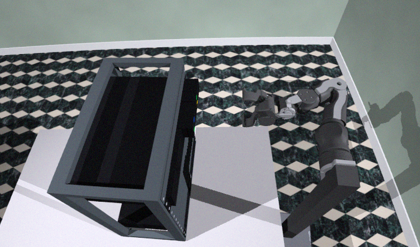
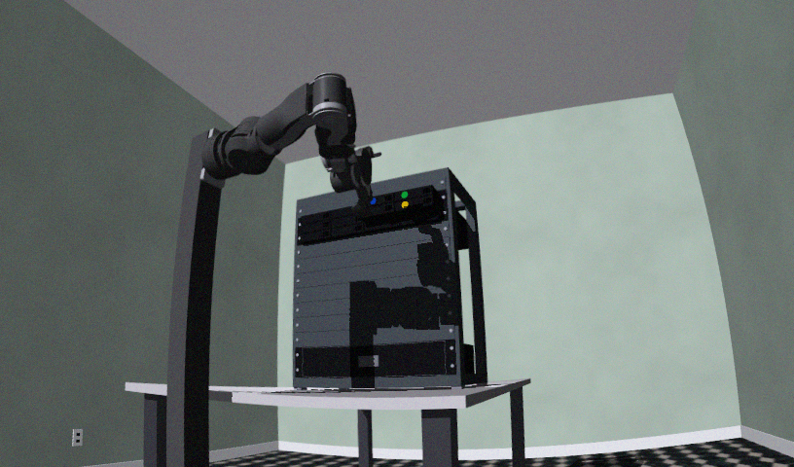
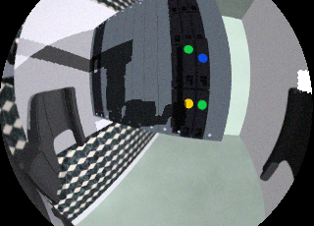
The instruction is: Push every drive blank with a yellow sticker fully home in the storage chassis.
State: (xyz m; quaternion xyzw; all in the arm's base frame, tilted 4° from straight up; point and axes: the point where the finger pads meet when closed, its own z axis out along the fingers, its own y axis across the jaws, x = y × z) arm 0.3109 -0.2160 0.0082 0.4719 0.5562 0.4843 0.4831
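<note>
The gripper (image 1: pixel 247 108) hangs wide and holding nothing, well apart from the rack (image 1: pixel 172 101), facing its stickers, likely to line up on the yellow sticker (image 3: pixel 188 103).

Green walls (image 2: pixel 592 231), checkered floor (image 1: pixel 267 70), white table (image 2: pixel 389 396).

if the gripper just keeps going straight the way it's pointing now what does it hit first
Probably the rack's front, at the storage chassis with the stickered blanks. The open gripper faces it across a gap; which blank it meets first is unclear.
</note>
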